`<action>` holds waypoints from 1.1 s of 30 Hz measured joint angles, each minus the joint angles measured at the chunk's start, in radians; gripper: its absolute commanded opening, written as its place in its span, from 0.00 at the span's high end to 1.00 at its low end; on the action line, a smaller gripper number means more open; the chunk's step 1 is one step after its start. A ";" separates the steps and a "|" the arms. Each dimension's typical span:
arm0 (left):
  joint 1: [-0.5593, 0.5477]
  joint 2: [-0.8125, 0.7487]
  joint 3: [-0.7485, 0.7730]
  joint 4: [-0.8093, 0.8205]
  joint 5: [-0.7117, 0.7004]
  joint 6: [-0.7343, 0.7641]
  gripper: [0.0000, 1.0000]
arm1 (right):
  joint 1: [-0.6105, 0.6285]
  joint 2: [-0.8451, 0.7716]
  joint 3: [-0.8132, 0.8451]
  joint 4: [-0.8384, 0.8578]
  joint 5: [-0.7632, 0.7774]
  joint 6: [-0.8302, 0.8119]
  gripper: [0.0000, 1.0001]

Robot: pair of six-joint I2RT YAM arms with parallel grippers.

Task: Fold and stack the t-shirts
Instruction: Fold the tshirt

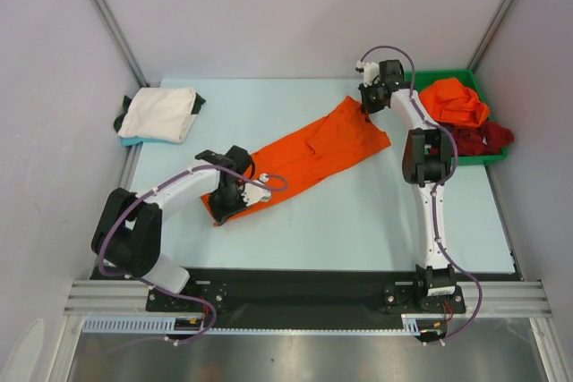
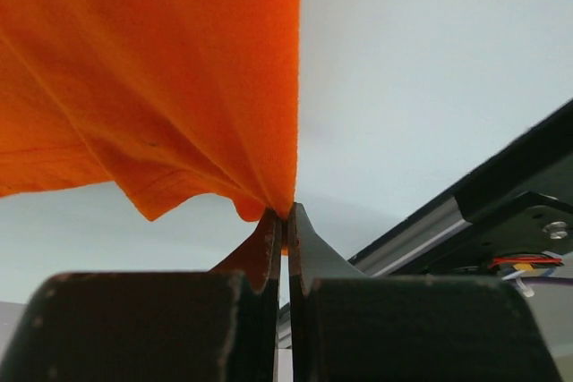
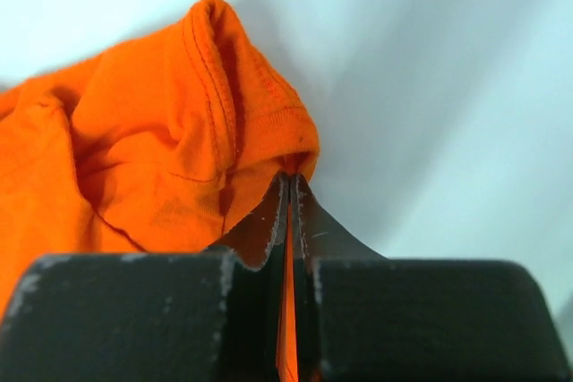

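An orange t-shirt (image 1: 313, 157) lies stretched in a long diagonal strip across the middle of the table. My left gripper (image 1: 231, 194) is shut on its near-left end; in the left wrist view the orange cloth (image 2: 152, 87) fans out from the pinched tips (image 2: 285, 216). My right gripper (image 1: 367, 106) is shut on the far-right end, where a hemmed edge (image 3: 206, 114) bunches above the closed tips (image 3: 291, 181). A folded white t-shirt (image 1: 161, 114) rests at the far left. Another orange t-shirt (image 1: 455, 100) and a dark red one (image 1: 479, 139) sit crumpled in the bin.
The green bin (image 1: 474, 73) stands at the far right corner against the wall. Something dark and a light blue cloth edge (image 1: 130, 140) show under the white shirt. A black rail (image 1: 295, 284) runs along the near table edge by the arm bases.
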 measured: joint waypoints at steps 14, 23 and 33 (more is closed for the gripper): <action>-0.240 0.004 0.034 -0.058 0.107 -0.090 1.00 | 0.091 0.190 0.251 0.159 0.038 0.032 1.00; -0.448 0.105 0.088 -0.048 0.187 -0.136 0.99 | 0.139 0.249 0.293 0.307 0.071 0.048 1.00; -0.610 0.370 0.399 -0.057 0.283 -0.198 1.00 | 0.180 0.288 0.305 0.448 0.089 0.079 1.00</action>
